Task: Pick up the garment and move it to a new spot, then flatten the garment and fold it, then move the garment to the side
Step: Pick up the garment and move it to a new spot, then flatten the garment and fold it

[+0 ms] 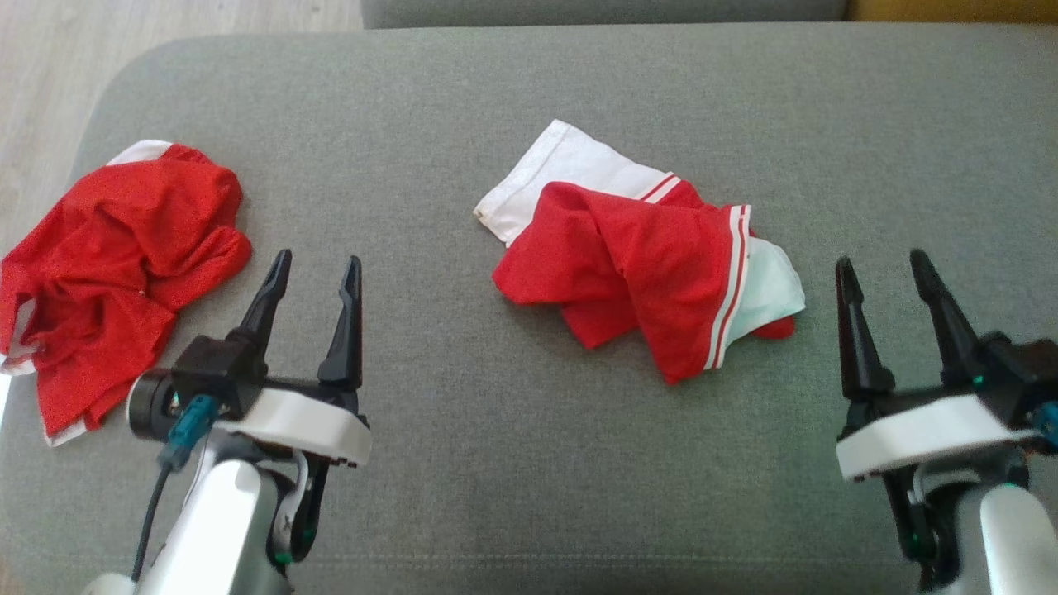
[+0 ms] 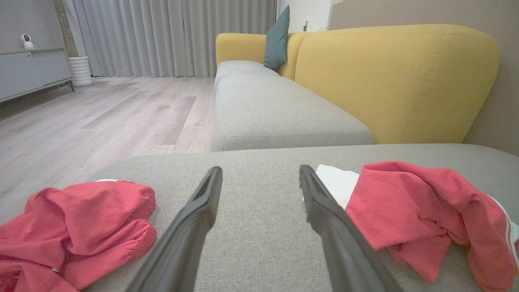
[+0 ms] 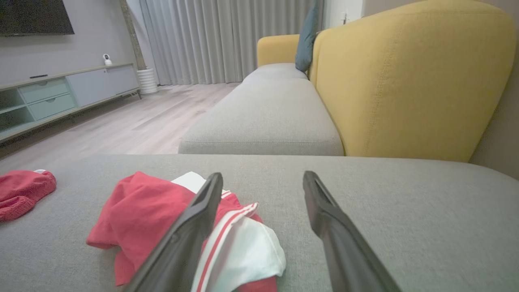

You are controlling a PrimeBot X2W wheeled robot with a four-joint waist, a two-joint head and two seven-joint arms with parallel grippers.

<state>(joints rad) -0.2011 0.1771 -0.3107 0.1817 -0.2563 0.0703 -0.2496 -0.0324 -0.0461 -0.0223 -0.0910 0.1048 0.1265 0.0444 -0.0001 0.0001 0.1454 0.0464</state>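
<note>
The garment (image 1: 645,273) lies crumpled in a loose heap near the middle of the grey cushion (image 1: 496,463). It is bright red with white panels and a red-and-white striped band. One white part sticks out toward the far edge, and another pokes out at its right end. The left gripper (image 1: 319,258) hovers over the near left part of the cushion, jaws apart and empty. The right gripper (image 1: 881,259) hovers by the near right, also spread wide, holding nothing. A second red garment (image 1: 116,273) sits bunched at the cushion's left edge.
</note>
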